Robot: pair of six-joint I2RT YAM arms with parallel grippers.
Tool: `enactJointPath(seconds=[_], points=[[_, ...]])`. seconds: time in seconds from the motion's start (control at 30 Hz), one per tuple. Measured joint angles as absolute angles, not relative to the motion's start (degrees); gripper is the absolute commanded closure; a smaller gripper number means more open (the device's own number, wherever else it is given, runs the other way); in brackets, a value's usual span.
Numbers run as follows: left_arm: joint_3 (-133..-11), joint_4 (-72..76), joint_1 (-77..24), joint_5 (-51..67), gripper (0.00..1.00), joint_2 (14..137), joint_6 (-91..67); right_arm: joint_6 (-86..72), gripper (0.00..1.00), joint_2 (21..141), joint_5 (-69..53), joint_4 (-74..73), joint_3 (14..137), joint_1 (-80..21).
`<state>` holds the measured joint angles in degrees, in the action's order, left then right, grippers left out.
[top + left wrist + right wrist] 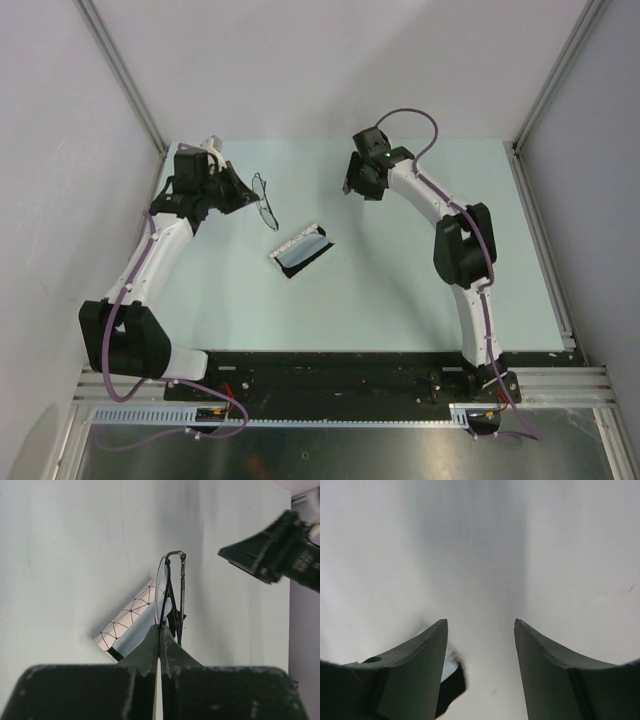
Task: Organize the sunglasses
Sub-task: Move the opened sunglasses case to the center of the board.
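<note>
Pressed together right before the left wrist lens, the left end effector [160, 629] pinches the sunglasses [182, 595] by their thin rim, over the far left of the pale surface [400, 290], near the patterned case [301, 250]. Wire this fine looks light, springy and easily bent, so a gentle hold on the frame, off the lenses, seems wisest. Opposite, the right end effector [480, 627] hangs spread and empty; plain walls [60, 100] close in.

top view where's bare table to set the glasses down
Bare pale green table lies between the white grid-patterned case and the right arm, and along the near strip before the black base rail. Crowded at far left, where the left jaws hold the thin wire-framed glasses just beyond the case.
</note>
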<state>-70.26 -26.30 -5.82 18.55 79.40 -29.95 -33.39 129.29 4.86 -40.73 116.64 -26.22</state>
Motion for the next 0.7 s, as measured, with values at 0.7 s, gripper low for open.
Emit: enactJointPath(seconds=[0.7], points=[[-68.36,-27.44,-5.76,10.46,1.0,76.49,-27.53,-71.9,0.41,119.11,-5.04,-43.0,100.49,-44.45]])
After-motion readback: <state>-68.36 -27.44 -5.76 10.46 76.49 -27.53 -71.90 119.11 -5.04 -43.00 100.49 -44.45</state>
